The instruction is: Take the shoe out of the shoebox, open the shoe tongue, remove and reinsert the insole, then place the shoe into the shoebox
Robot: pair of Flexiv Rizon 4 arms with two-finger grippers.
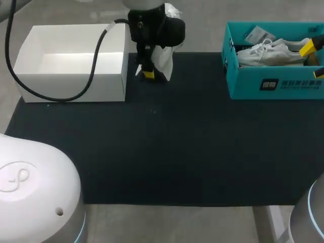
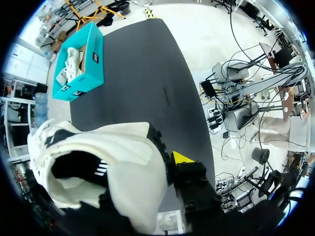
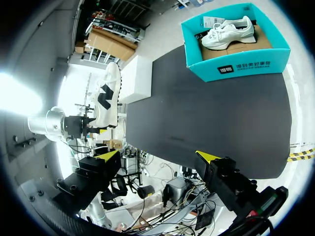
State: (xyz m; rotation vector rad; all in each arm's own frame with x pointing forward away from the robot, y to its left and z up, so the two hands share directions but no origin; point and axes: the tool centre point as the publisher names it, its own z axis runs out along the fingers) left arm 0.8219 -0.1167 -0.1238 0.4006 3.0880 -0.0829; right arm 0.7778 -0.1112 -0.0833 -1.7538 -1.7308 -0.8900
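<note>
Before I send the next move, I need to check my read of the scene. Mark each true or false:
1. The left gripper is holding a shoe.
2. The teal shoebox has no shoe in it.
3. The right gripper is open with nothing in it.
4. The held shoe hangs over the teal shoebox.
1. True. The left gripper is shut on the white shoe, which it holds off the table.
2. False. A second shoe lies inside the teal shoebox.
3. True. The right gripper is open, with nothing between its fingers.
4. False. The white shoe hangs beside the white box, across the mat from the teal shoebox.
</note>
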